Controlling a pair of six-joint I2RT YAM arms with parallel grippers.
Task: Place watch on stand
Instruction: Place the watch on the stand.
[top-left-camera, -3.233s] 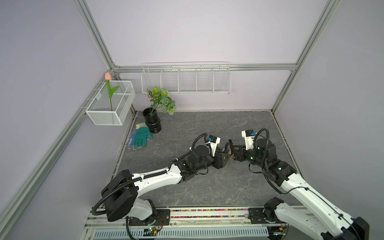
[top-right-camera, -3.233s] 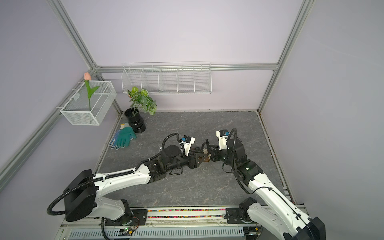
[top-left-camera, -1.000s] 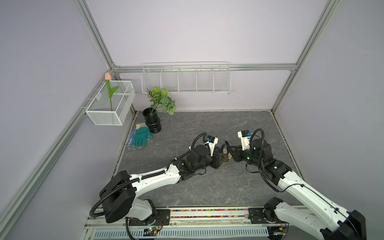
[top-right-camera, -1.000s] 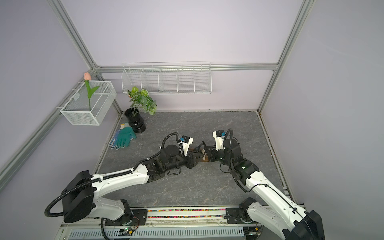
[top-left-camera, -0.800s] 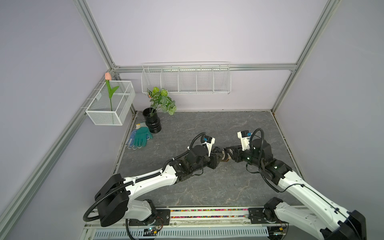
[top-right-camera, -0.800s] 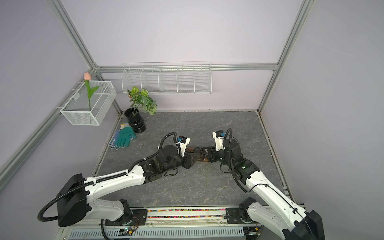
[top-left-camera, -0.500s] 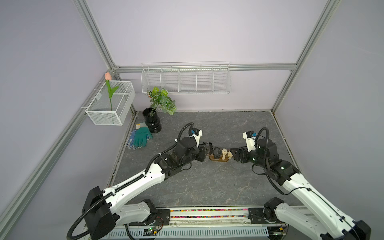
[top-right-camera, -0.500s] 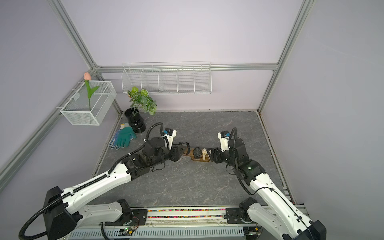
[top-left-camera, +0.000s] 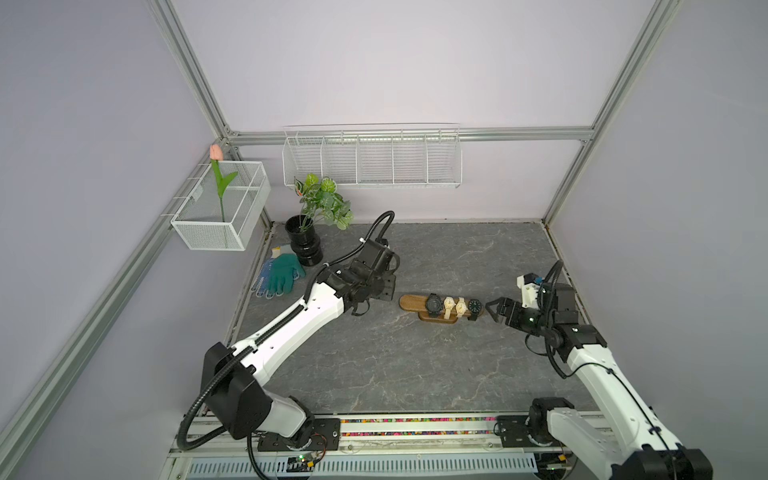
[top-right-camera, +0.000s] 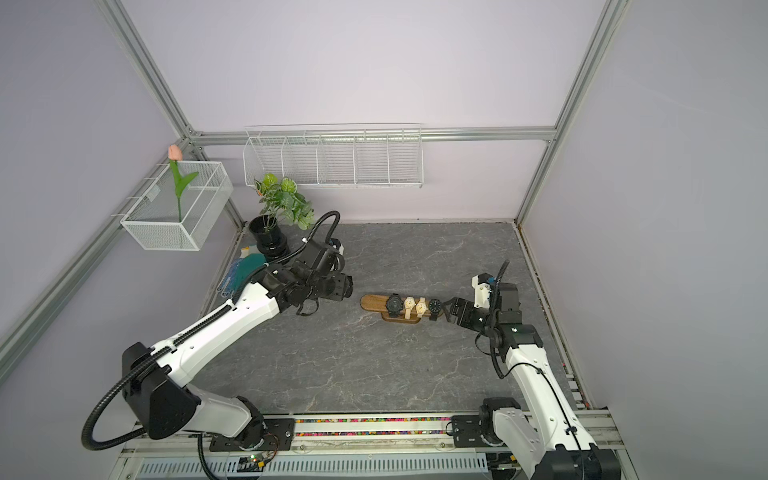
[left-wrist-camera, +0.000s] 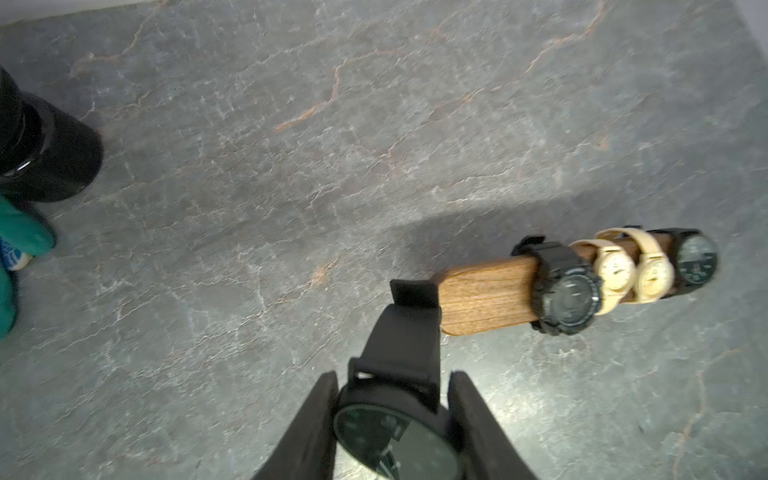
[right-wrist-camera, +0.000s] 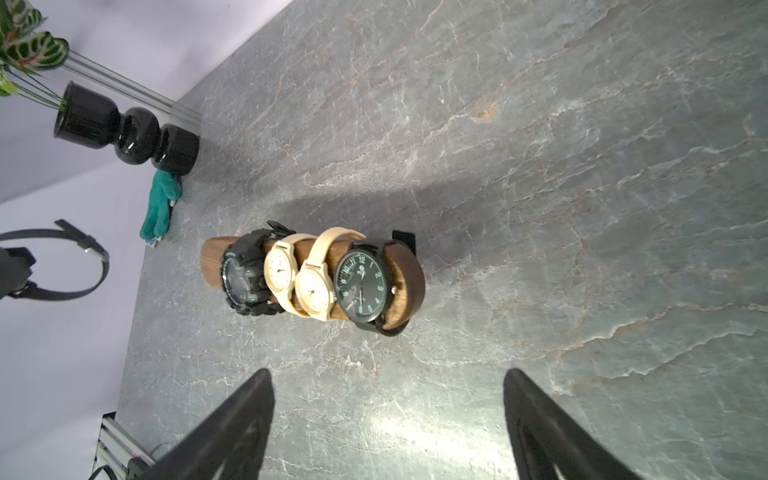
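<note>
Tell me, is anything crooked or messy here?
A bit. The four watches crowd one end of the stand, and the two cream watches lean and overlap. The other end is bare; the left gripper holds a black watch.

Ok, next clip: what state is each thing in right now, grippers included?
stand: upright, one end bare, the rest loaded
four watches: strapped round the stand, side by side
left gripper: shut on held watch
held watch: off the stand, short of its bare end
right gripper: open, empty, near the stand's loaded end
gloves: lying flat
vase: upright, plant in it
</note>
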